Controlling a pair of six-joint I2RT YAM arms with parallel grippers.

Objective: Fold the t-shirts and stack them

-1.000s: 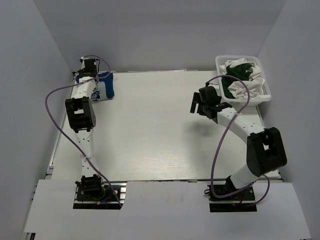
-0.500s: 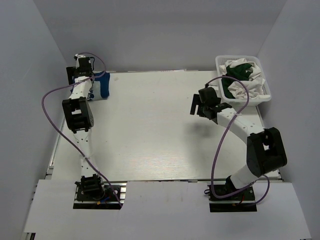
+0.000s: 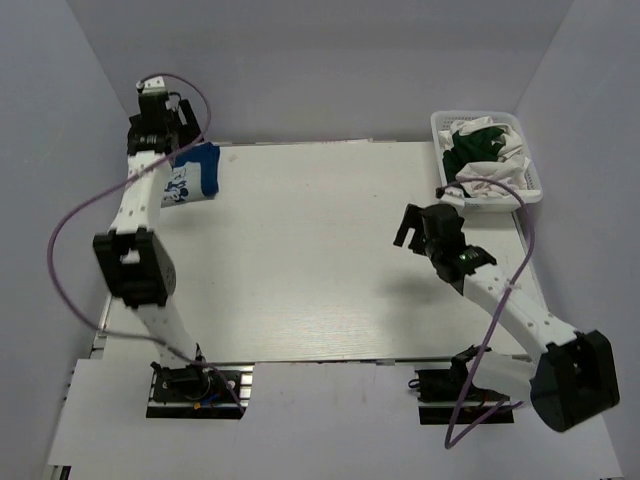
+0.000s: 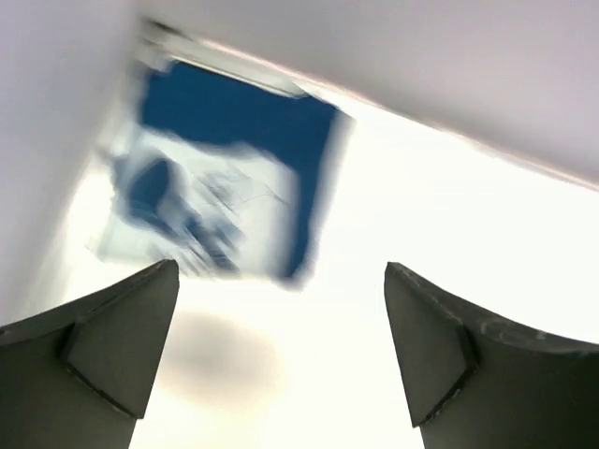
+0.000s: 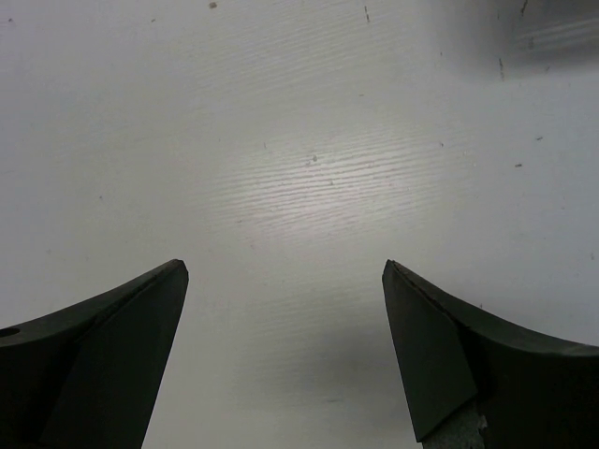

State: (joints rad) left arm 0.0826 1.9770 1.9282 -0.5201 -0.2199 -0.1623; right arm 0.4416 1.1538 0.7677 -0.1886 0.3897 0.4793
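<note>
Two grippers are in view, and both are empty. Nearest the bases, the right gripper (image 5: 281, 271) is held over the bare table (image 3: 300, 260), right of centre. Its jaws are spread wide and nothing is seen between them.

Farther out, the left gripper (image 4: 281, 281) is raised at the far-left corner, also with its jaws spread and nothing held. The blue tee (image 3: 190, 177) is laid flat on the table in that corner as a folded rectangle, graphic side up. In the left wrist view it is seen beyond the fingertips and to their left, clear of both. That view is blurred, so the fold edges cannot be checked.

At the far-right corner, the basket (image 3: 436, 120) is loaded with a green tee (image 3: 470, 145) and white tees (image 3: 505, 170), bunched together and unfolded.

The folding step on the blue tee is judged complete. The next pick is judged to be made from the basket. The basket lies beyond the right gripper and to its right, near it and well apart from the left gripper. The right arm is therefore the nearer one, and a reach away from the bases and to the right is called for.
</note>
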